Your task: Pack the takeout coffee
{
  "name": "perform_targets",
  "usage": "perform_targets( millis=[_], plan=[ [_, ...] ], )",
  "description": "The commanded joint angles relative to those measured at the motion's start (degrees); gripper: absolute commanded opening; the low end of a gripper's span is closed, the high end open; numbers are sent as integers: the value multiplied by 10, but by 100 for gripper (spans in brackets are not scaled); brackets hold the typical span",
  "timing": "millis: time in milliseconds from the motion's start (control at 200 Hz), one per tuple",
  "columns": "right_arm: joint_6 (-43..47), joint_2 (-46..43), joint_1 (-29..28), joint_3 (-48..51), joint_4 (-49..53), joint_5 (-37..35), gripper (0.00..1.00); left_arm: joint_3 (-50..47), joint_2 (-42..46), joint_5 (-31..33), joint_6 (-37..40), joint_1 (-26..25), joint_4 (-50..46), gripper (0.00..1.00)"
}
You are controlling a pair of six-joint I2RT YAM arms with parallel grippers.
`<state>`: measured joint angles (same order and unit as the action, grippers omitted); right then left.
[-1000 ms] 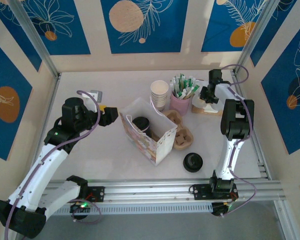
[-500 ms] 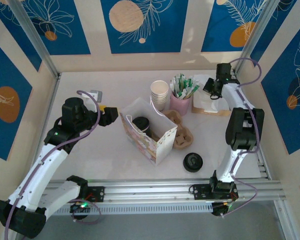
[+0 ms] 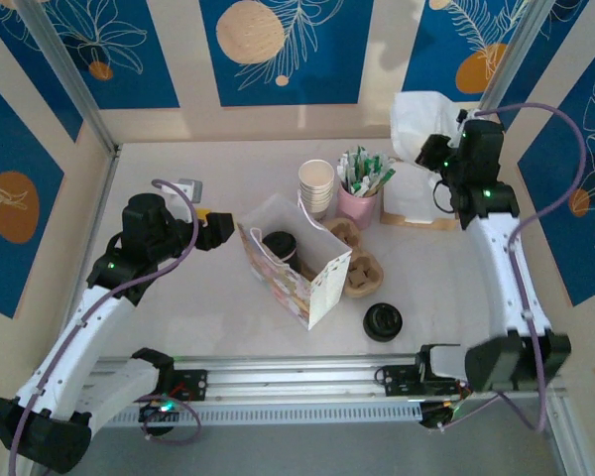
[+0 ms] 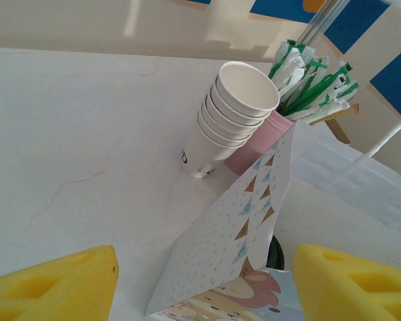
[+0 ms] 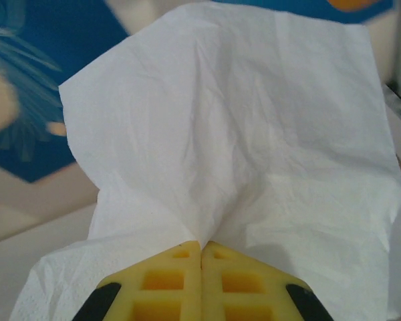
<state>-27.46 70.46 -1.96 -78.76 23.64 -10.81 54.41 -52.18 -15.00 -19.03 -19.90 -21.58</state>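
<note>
From above, the paper bag [image 3: 312, 288] stands open mid-table [image 3: 218, 317] with a lidded coffee cup [image 3: 278, 245] inside. The left gripper [image 3: 216, 230] sits just beside the bag's left edge. A cardboard carrier [image 3: 362, 273] touches the bag's right side, and a black lid [image 3: 383, 321] lies nearer. Behind stand stacked paper cups [image 3: 316, 186] and a pink cup [image 3: 359, 206] of packets. At far right, the right gripper [image 3: 434, 154] holds a white napkin [image 3: 416, 117] raised above the napkin pile [image 3: 409, 203].

In the left wrist view, the yellow pads [image 4: 53, 284] stand apart, released, with the bag's wall between them.

In the right wrist view, the pads [image 5: 167, 294] are clenched together on the napkin's lower fold.
</note>
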Motion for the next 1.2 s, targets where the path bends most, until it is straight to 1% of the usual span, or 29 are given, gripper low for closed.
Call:
perform_targets(
  millis=[0, 100, 170, 355, 445, 525, 660, 780, 860, 935, 1196],
  plan=[
    [15, -45, -74, -21, 28, 11, 0, -4, 10, -6, -2, 4, 7, 70],
    [41, -77, -170, -42, 37, -21, 0, -4, 9, -5, -2, 4, 7, 70],
    [43, -90, -232, -61, 44, -32, 0, -4, 9, -3, -1, 4, 6, 70],
    [63, -88, -396, -91, 44, -48, 0, -4, 5, -5, -2, 4, 7, 70],
    [67, -78, -464, -106, 55, -69, 0, -4, 2, -5, -2, 4, 6, 70],
    [51, -72, -505, -107, 62, -68, 0, -4, -1, -6, -2, 4, 5, 69],
    [7, -66, -546, -96, 80, -56, 0, -3, -5, -9, -1, 4, 4, 68],
    [-46, -72, -556, -63, 62, -26, 0, -3, -9, -9, 0, 4, 2, 68],
    [-73, -78, -561, -41, 52, -19, 0, -2, -11, -11, 0, 4, 2, 68],
    [-87, -81, -563, -21, 47, -21, 0, -3, -11, -12, 0, 4, 1, 68],
    [-110, -74, -563, 10, 77, -55, 0, -2, -11, -13, -1, 4, 2, 68]
  ],
)
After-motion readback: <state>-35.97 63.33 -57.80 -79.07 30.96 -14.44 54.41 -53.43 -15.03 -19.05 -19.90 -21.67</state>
